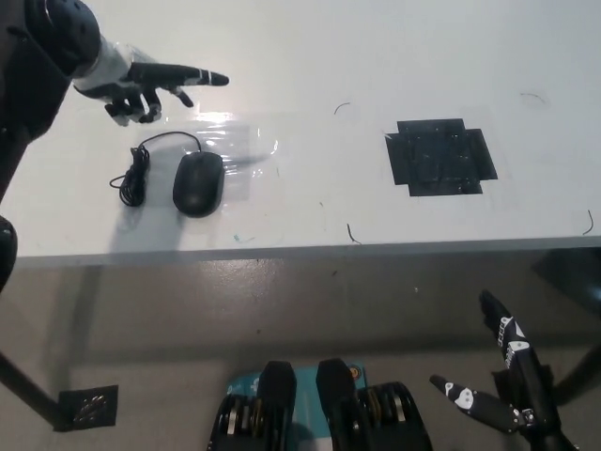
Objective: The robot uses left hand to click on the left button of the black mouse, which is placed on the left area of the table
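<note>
The black mouse (198, 183) lies on the left part of the white table (310, 56), its coiled cable (137, 169) to its left. My left hand (146, 87) hovers above and behind the mouse, one finger stretched out to the right and the others curled in. It holds nothing and is apart from the mouse. My black right hand (502, 376) hangs below the table's front edge at the bottom right, fingers spread, holding nothing.
A patch of black tape (439, 157) sits on the right part of the table. A sheet of clear film (239, 155) lies under and behind the mouse. The table's front edge (300, 252) crosses the picture, with floor below.
</note>
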Tool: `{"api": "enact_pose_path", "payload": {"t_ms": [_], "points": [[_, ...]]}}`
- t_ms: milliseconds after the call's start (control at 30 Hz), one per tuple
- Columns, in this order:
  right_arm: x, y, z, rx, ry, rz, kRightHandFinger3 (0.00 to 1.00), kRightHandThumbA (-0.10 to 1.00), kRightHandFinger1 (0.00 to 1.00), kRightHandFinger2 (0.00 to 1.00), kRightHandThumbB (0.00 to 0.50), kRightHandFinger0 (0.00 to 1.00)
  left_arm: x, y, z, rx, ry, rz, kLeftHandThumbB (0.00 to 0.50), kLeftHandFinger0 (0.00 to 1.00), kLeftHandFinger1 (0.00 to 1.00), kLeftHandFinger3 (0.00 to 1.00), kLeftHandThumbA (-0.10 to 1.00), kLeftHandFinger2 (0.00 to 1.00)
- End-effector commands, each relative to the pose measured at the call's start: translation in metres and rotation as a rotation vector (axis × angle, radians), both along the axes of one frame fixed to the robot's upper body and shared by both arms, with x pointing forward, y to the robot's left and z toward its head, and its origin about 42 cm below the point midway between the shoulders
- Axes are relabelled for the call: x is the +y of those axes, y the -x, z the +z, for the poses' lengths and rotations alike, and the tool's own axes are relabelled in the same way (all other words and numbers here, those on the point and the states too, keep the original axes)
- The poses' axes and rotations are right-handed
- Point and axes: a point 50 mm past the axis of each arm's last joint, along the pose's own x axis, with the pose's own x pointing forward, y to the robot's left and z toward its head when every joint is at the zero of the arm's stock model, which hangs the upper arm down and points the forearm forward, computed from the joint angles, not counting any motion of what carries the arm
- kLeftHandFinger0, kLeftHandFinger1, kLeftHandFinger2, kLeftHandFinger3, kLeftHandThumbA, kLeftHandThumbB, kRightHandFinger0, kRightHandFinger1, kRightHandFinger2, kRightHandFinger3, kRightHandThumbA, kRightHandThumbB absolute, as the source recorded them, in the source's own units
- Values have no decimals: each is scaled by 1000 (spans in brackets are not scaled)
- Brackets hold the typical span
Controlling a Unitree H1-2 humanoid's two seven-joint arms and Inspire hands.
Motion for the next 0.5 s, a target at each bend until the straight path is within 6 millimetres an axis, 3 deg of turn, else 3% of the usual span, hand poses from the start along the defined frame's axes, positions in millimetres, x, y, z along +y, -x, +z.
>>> {"api": "enact_pose_path", "payload": {"t_ms": [0, 300, 467], "points": [[-4, -5, 15, -90, 10, 16, 1000, 947, 1000, 1000, 140, 1000, -6, -2, 16, -50, -25, -44, 220, 0, 16, 1000, 1000, 307], [-4, -4, 14, -89, 13, 15, 1000, 947, 1000, 1000, 145, 1000, 0, -2, -4, -11, -78, -44, 217, 0, 0, 1000, 1000, 241], [-4, -4, 14, -87, 12, 13, 1000, 943, 1000, 1000, 143, 1000, -4, -1, -11, 7, -75, -56, 213, 0, 0, 1000, 1000, 77]]}}
